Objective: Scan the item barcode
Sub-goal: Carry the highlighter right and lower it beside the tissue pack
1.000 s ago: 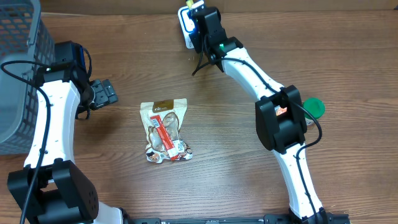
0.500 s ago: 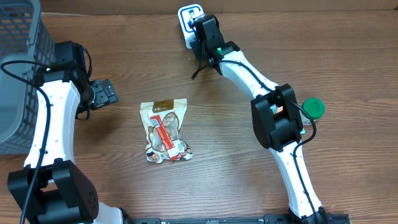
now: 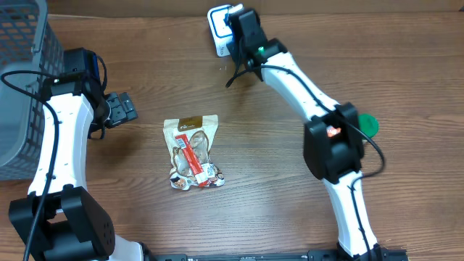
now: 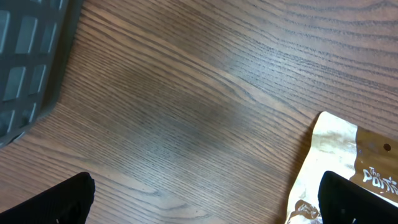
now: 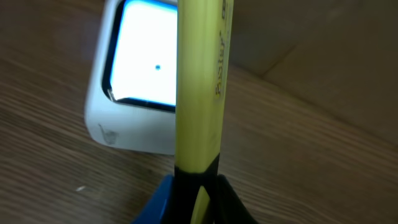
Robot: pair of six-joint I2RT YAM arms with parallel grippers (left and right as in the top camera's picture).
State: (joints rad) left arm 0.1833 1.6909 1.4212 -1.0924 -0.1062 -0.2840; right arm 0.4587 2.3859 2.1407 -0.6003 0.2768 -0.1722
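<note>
My right gripper (image 3: 245, 30), clenched on the yellow highlighter (image 5: 198, 81), has edged toward three o'clock across the lit scanner (image 3: 217, 19) at twelve o'clock on the table (image 3: 290, 217), so I judge the scan done; my left gripper (image 3: 119, 109) hangs spread, empty.

The left arm (image 3: 54, 145) and right arm (image 3: 304, 80) have white shells, black joints and loose black cables (image 3: 233, 72). The right arm partly hides a green lid (image 3: 257, 52) and an orange item (image 3: 334, 131). The left gripper (image 3: 125, 109) is black.
</note>
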